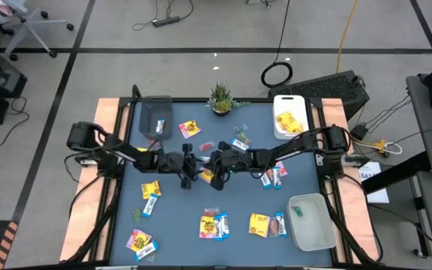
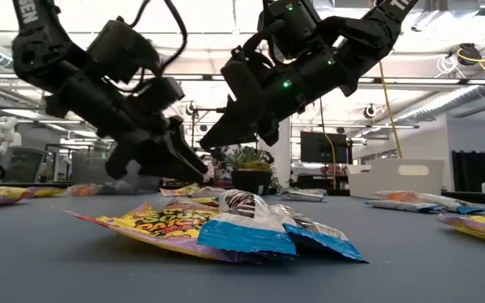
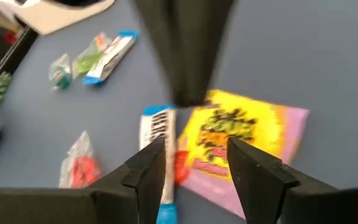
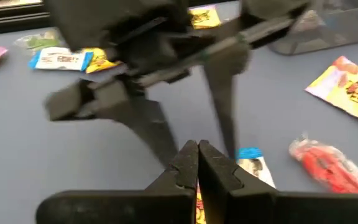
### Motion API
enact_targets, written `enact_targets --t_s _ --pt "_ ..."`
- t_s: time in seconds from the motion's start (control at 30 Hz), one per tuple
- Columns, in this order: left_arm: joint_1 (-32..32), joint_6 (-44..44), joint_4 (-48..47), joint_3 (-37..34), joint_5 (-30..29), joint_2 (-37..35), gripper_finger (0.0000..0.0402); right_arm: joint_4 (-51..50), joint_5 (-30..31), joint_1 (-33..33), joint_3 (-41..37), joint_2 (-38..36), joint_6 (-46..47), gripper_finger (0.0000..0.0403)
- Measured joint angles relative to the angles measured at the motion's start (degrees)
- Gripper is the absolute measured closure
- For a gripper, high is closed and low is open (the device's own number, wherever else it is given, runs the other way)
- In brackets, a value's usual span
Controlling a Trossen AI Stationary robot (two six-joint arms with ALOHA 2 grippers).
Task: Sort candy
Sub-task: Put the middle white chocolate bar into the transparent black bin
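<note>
Yellow candy (image 1: 210, 175) lies mid-table, away from every edge, beneath 2 meeting grippers: the left gripper (image 3: 194, 163) hangs parted and empty over it, the right gripper (image 4: 197, 163) pinched closed, holding nothing.

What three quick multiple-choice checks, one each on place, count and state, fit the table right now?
1. Where is the small green potted plant?
A. Far edge, between the bins
B. Table's near edge
C. Inside a bin

2. How many bins stand on the table?
A. One
B. Three
C. Five

3. How do the right hand's fingers stand?
A. Wide apart
B. Shut
C. Out of view

Answers:
1 A: the high view shows it between the grey bin and a white bin.
2 B: those two plus a white corner bin.
3 B: the right wrist view shows the fingers pressed together.
</note>
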Motion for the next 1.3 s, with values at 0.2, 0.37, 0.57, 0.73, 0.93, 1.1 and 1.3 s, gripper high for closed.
enact_targets --t_s 0.2,0.37,0.57,0.73,0.93,1.1,1.3 --pt "3.0 -3.0 -12.7 2.1 -0.2 -0.2 0.0223 -5.6 0.8 0.3 0.0 0.0 -2.8 0.0369" --pt "3.7 -5.2 -15.5 2.8 -2.0 -0.4 0.0223 -12.4 4.2 -1.6 0.0 0.0 -4.7 0.0302" --pt "4.0 -3.8 -14.5 2.8 -3.3 -0.4 0.0223 -12.9 3.8 -3.4 0.0 0.0 -5.6 0.0241" --pt "5.1 -1.6 -12.6 2.7 -3.4 0.4 0.0223 -12.8 1.6 -4.6 0.0 0.3 -6.3 0.023" --pt "6.6 -1.6 -10.7 2.9 -0.9 2.2 0.0223 -13.4 0.7 -5.8 0.0 0.8 -5.9 0.023" --pt "6.6 -1.6 -8.8 3.0 -0.1 2.9 0.0224 -13.9 0.8 -7.3 0.0 2.6 -3.3 0.0233" --pt "6.6 -1.3 -9.3 4.0 1.5 3.3 0.0245 -13.9 0.7 -7.7 0.0 3.8 -3.1 0.0274"
